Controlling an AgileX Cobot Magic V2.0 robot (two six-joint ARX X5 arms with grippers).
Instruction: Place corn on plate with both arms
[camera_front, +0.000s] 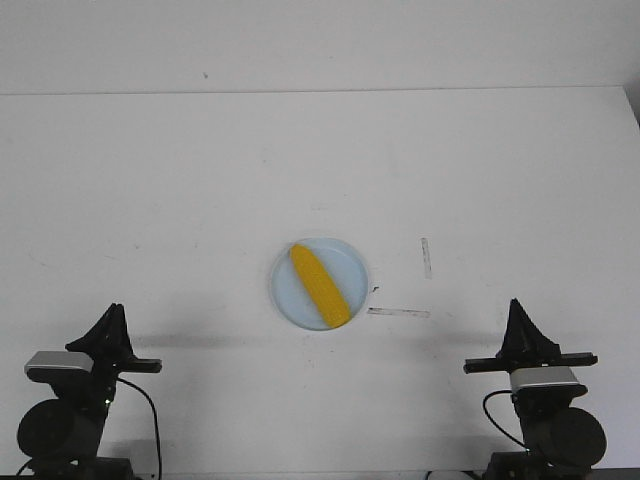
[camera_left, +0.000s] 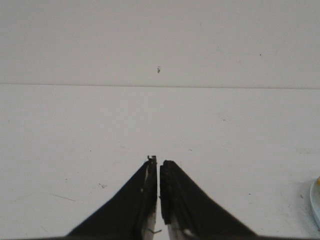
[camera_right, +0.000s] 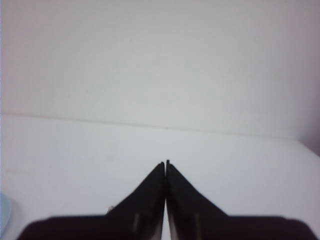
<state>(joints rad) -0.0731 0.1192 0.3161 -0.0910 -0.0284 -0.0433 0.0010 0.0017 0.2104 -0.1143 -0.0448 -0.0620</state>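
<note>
Left gripper (camera_front: 113, 312) and right gripper (camera_front: 517, 308) sit at the near table edge, well apart, each with fingers pressed together and nothing between them; wrist views confirm the tips meet. Both point forward over the white table (camera_front: 150, 200). Corn (camera_front: 320, 286) lies diagonally inside the plate (camera_front: 285, 295), mid-table between the arms. Two dark marks (camera_front: 398, 312) just right of the plate.

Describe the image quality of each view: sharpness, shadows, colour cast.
Front view: sharp and evenly lit, soft shadows beside each arm, corn crisp on the plate. Left wrist view: sharp, shut left gripper detailed. Right wrist view: blurred, with a pinkish cast; right gripper soft-edged.
</note>
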